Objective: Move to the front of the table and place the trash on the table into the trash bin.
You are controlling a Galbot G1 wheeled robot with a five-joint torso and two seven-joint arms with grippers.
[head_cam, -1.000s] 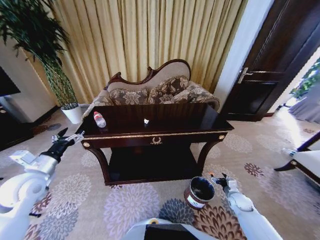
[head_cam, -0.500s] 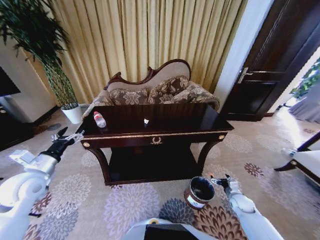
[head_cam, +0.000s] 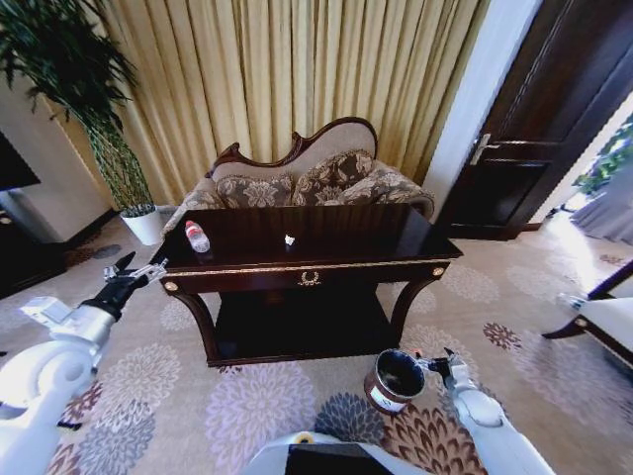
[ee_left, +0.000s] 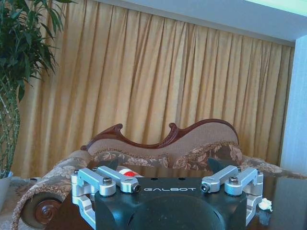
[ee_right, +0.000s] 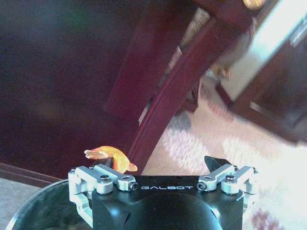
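Releasing an orange scrap [ee_right: 111, 159] beside the bin [head_cam: 395, 379]: right gripper [head_cam: 436, 363] fingers spread. Left gripper [head_cam: 138, 273], released, waits off the bench's [head_cam: 326, 259] left end near the bottle [head_cam: 197, 237].

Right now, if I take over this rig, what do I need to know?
Left gripper: open, empty, off the table's left front corner.
Right gripper: open, low beside the trash bin, orange scrap at one finger.
Bottle and white scrap lie on the table.
Done: robot at the table's front. Left: bin all three.
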